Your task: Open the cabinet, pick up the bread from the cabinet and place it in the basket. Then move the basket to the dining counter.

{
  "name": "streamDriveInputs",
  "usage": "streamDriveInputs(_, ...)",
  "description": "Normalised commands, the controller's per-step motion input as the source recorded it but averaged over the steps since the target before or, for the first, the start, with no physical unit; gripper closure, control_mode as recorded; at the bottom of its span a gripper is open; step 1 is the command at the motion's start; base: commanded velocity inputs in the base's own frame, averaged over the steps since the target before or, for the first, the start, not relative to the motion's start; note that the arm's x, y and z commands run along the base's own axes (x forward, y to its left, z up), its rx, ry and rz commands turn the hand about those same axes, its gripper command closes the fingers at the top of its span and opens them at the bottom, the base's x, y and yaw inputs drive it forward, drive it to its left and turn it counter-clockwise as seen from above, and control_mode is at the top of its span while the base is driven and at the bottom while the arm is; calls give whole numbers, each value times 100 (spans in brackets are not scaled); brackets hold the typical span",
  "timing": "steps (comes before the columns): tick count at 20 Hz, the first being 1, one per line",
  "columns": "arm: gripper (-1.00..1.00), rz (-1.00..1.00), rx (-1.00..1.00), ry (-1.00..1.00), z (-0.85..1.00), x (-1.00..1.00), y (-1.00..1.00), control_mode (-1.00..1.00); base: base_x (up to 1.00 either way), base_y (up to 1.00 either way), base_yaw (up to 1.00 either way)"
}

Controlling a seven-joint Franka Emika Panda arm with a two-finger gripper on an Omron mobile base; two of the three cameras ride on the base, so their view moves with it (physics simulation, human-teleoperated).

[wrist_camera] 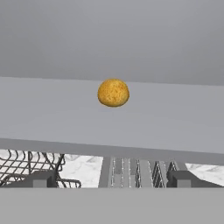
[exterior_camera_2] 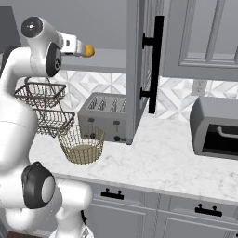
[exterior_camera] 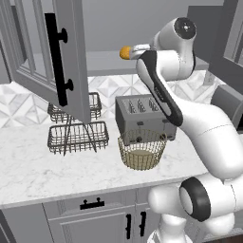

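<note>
The grey wall cabinet stands open, its left door (exterior_camera: 71, 57) swung out with the black bar handle (exterior_camera: 57, 59) facing me; the other door (exterior_camera_2: 135, 69) hangs edge-on. The round orange-yellow bread (wrist_camera: 113, 92) rests on the cabinet's bottom shelf (wrist_camera: 109, 120), also seen as the bread (exterior_camera: 126, 52) (exterior_camera_2: 89, 51) just past my hand. My gripper (wrist_camera: 113, 179) is open, level with the shelf's front edge, short of the bread and holding nothing. The gold wire basket (exterior_camera: 142, 149) (exterior_camera_2: 82, 144) sits on the marble worktop below, in front of the toaster. The dining counter is out of view.
A silver toaster (exterior_camera: 142, 116) (exterior_camera_2: 104, 114) stands behind the basket under the shelf. A dark two-tier wire rack (exterior_camera: 78, 128) (exterior_camera_2: 44, 107) is left of it. A grey oven-like appliance (exterior_camera_2: 216, 128) sits at the right. The open doors flank my arm.
</note>
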Motion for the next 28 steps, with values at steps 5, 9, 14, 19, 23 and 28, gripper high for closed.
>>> streamDriveInputs(5,-100,0,0,0,-5,43,3,-100,0,0,0)
streamDriveInputs(9,-100,0,0,2,-4,44,1,-100,0,0,0)
streamDriveInputs(14,-100,0,0,1,-10,35,2,-100,0,0,0)
streamDriveInputs(19,-100,0,0,0,-3,33,3,-100,0,0,0)
streamDriveInputs(23,-100,0,0,0,-3,38,0,-100,0,0,0)
streamDriveInputs(28,-100,0,0,1,-9,32,11,-100,0,0,0)
